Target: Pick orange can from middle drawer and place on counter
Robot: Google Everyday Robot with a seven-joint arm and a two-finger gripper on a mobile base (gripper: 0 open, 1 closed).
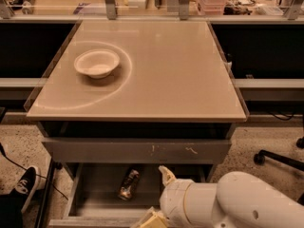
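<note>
The orange can (129,184) lies on its side on the grey floor of the open middle drawer (95,190), left of centre. My gripper (152,196) hangs over the drawer's front right part, just right of the can and not touching it. Its two cream fingers (166,175) are spread apart with nothing between them. The white arm fills the lower right corner and hides the drawer's right side. The beige counter (166,70) lies above.
A white bowl (96,63) sits on the counter's left side inside a pale ring mark. The drawer front with white scratches (137,151) is above the open drawer. A person's shoe (23,186) is on the floor at left, a chair base (280,158) at right.
</note>
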